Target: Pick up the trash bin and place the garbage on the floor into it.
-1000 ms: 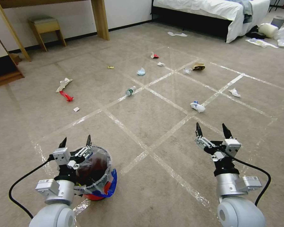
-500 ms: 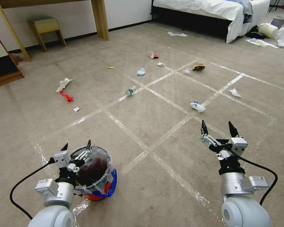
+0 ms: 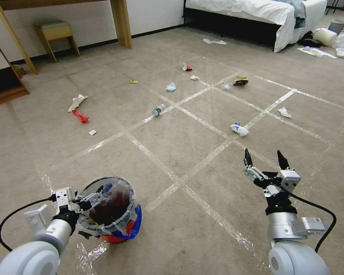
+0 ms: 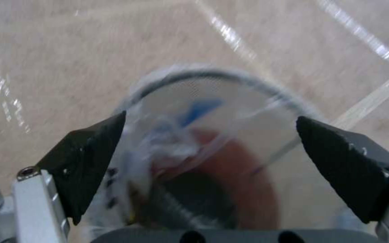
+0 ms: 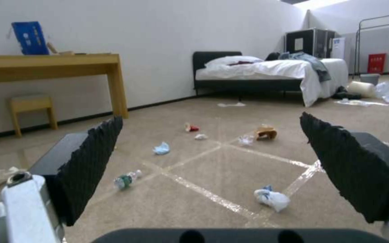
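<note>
Left gripper (image 3: 88, 199) spread wide at the near-left rim of the trash bin (image 3: 120, 214), jaws either side of the rim but not closed on it. The bin looks light, with a stiff rim and slippery, crinkly liner, so the rim is the hold. Right gripper (image 3: 265, 160) hovers wide and empty; garbage like the bottle (image 3: 158, 110) lies farther off across the floor (image 3: 172, 141).

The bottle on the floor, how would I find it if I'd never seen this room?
Start at the bed and come down the floor to the shiny tape grid. The bottle lies on its side beside a tape line, nearer than the blue mask. It is the only clear piece with a green label.
</note>
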